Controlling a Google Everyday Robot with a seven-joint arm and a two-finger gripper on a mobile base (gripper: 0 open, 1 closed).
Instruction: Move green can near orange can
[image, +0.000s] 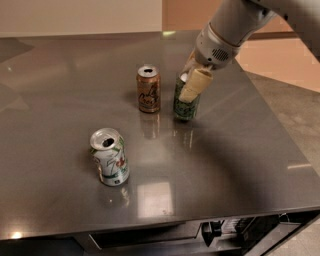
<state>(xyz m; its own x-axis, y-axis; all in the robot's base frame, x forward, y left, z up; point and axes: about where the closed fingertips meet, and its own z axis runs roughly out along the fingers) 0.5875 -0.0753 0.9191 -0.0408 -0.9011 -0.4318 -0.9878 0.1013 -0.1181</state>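
The orange can (149, 89) stands upright on the steel table (60, 100), coppery with pale script and a silver top. The green can (185, 101) is just right of it, a small gap apart, its base at the table surface. My gripper (192, 82) comes down from the upper right and is shut on the green can, a pale finger (196, 85) across its front. The can's top is partly hidden by the gripper.
A dented white can (109, 157) with green and red markings stands at the front left. The table's front edge (165, 224) runs along the bottom, its right edge (280, 125) borders the floor. A dark unit (235, 232) sits under the front edge.
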